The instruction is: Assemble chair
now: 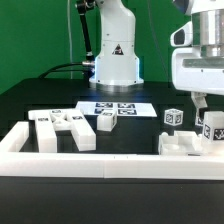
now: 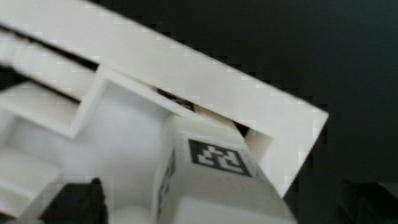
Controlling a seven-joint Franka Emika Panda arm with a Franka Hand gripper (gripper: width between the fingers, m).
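My gripper [image 1: 203,104] hangs at the exterior view's right, over a flat white chair panel [image 1: 183,146]. In the wrist view the gripper [image 2: 214,208] is open around a white tagged bar [image 2: 222,160], which stands between the dark fingers [image 2: 80,200] and reaches down onto the stepped panel [image 2: 107,120]. The bar [image 1: 213,128] shows its tag below the gripper. A small tagged block [image 1: 174,117] stands just beside it. More tagged chair parts [image 1: 60,127] lie in a heap at the exterior view's left, with one small piece [image 1: 105,121] apart from them.
The marker board [image 1: 115,107] lies in front of the robot base [image 1: 115,55]. White untagged border rails [image 1: 100,165] run along the front and left of the black table.
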